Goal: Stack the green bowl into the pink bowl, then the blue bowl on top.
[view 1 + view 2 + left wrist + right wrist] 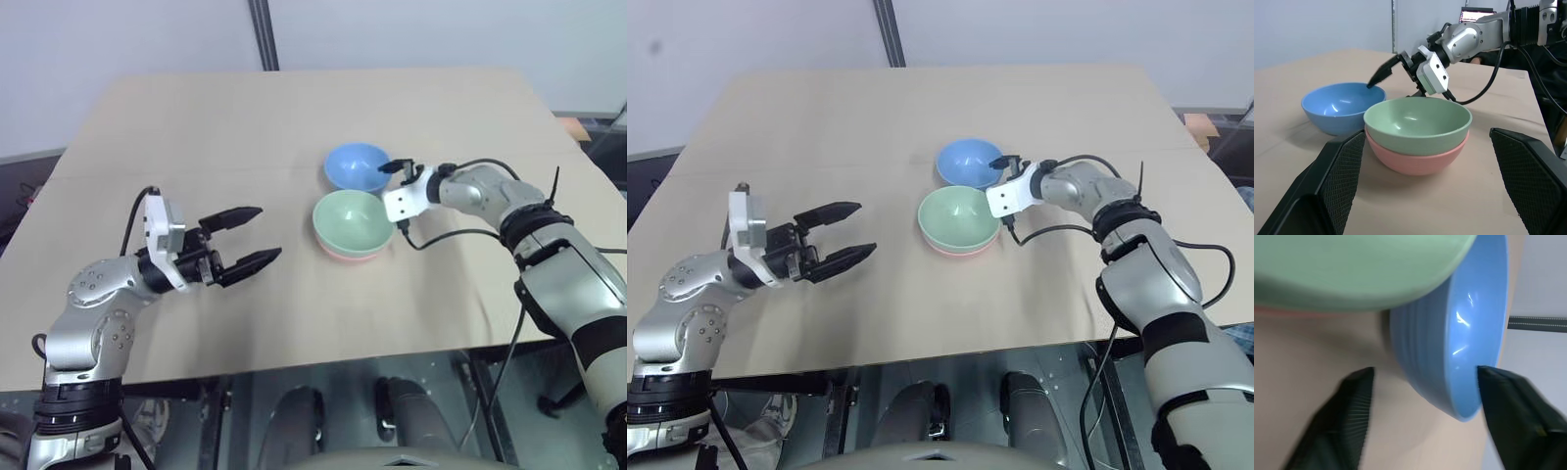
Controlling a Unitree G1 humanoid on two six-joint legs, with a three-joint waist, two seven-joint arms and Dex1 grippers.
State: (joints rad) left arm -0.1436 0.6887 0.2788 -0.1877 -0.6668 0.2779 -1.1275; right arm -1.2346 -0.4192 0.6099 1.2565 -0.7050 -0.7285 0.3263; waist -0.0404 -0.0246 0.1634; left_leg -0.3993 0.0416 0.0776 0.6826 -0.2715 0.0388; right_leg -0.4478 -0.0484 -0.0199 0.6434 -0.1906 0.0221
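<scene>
The green bowl [353,220] sits nested in the pink bowl [1415,159] at the middle of the table; just a pink band shows under it. Just behind them, touching or nearly so, stands the blue bowl [355,164], upright on the table. My right gripper [395,166] is at the blue bowl's right rim, open, with one finger inside the rim and the other outside the wall [1356,421]. My left gripper [266,232] hovers open and holding nothing over the table's left side, pointing toward the bowls.
The tan table [196,127] has bare room to the left, front and far side of the bowls. A black cable [441,237] loops from my right wrist over the table. A dark pole [263,34] rises behind the far edge.
</scene>
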